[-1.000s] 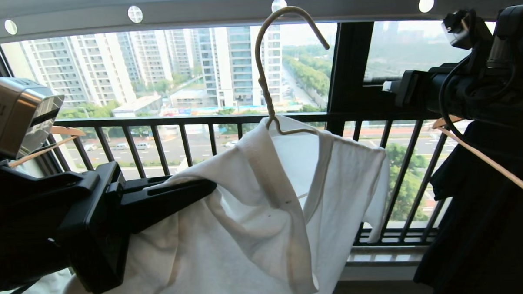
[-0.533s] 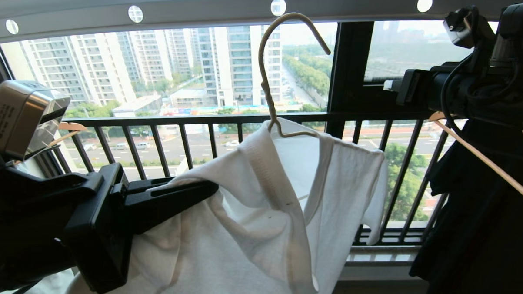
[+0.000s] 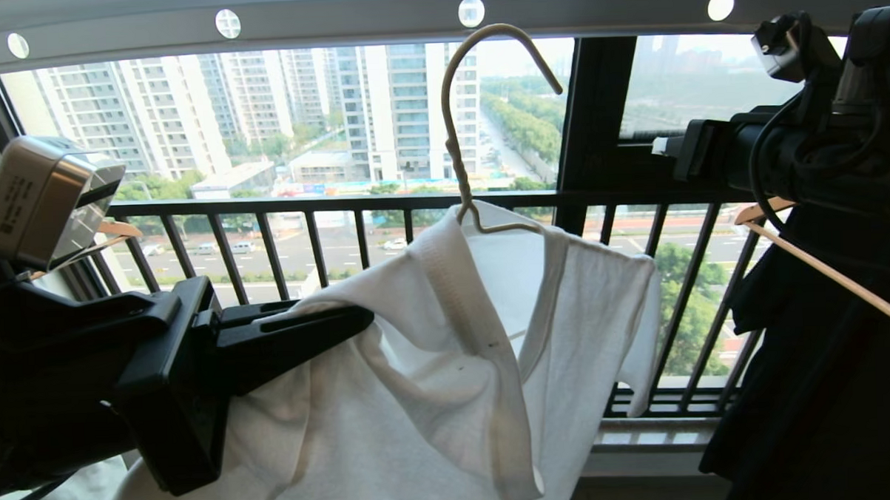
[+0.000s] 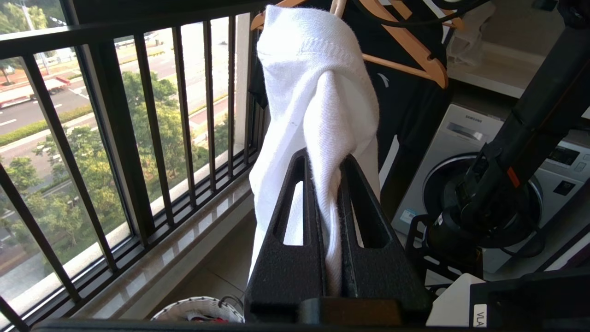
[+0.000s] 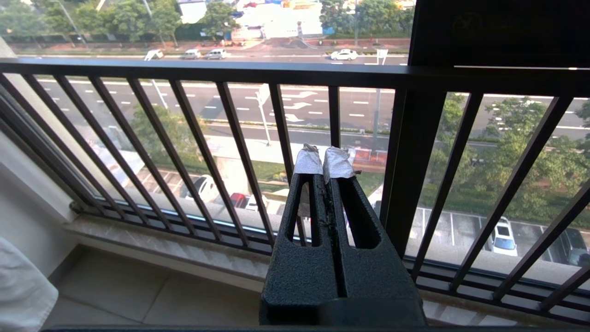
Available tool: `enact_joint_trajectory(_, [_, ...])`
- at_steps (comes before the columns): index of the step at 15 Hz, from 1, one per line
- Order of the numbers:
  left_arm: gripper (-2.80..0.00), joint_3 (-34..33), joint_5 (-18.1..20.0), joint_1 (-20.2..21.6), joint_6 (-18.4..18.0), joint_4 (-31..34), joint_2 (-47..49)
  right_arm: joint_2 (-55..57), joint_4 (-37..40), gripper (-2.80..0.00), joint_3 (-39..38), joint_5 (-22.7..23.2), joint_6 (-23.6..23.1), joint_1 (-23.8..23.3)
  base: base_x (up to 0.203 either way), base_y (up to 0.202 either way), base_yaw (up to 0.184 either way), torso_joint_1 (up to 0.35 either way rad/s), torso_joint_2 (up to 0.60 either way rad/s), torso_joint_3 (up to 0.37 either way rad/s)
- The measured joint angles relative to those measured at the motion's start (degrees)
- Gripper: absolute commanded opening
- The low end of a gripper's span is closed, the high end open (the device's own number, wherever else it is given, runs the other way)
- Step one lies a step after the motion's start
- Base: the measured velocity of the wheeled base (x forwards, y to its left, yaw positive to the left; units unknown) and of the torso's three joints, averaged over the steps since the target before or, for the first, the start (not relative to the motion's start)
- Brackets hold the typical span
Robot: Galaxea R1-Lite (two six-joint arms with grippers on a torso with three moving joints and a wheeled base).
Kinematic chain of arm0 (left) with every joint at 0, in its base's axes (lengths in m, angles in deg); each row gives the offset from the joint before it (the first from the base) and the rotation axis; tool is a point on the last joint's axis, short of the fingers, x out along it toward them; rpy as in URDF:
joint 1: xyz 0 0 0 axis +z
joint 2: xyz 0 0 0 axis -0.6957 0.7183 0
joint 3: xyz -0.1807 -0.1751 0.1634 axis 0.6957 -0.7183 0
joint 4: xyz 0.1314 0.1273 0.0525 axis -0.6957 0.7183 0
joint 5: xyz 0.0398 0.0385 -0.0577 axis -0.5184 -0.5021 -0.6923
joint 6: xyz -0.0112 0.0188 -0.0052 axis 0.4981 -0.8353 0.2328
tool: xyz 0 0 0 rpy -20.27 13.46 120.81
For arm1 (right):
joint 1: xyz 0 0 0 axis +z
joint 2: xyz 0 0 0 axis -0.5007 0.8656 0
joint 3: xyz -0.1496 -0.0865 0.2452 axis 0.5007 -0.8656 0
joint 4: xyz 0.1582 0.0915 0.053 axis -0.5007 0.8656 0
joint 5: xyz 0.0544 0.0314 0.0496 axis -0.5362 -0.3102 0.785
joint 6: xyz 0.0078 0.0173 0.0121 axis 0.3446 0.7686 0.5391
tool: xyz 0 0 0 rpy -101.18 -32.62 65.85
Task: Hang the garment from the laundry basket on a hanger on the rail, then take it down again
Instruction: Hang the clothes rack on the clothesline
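Over the last second the wire hanger (image 3: 478, 130) has dropped slightly, its hook still in front of the perforated rail (image 3: 348, 20), so the T-shirt (image 3: 449, 368) looks unhung. The left gripper (image 3: 359, 321) stays clamped on its shoulder fabric; the right gripper (image 5: 322, 166) stays closed, empty. The laundry basket (image 4: 198, 311) below holds something red.

Open gap under the rail (image 3: 348, 20) at 11 o'clock, window railing (image 3: 325, 204) closing off 12 o'clock, dark hung clothes (image 3: 826, 355) crowding 3 o'clock
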Motion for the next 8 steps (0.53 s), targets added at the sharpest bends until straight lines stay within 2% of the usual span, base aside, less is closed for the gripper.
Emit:
enact_joint_trajectory(3, [-2.8, 0.2, -0.1, 0.1, 0.0, -0.2, 0.1, 0.9, 0.0, -2.8, -0.9, 0.2, -0.3, 0.4, 0.0, 0.0, 0.0, 0.0, 0.0, 0.0])
enact_joint_trajectory(6, [-2.8, 0.2, -0.1, 0.1, -0.1, -0.2, 0.7, 1.0, -0.1, -2.8, -3.7, 1.2, -4.4, 1.5, 0.0, 0.0, 0.0, 0.0, 0.0, 0.0])
enact_joint_trajectory(8, [-2.8, 0.2, -0.3, 0.1, -0.1, -0.2, 0.9, 1.0, -0.1, -2.8, -4.4, 1.3, -5.1, 2.4, 0.0, 0.0, 0.0, 0.0, 0.0, 0.0])
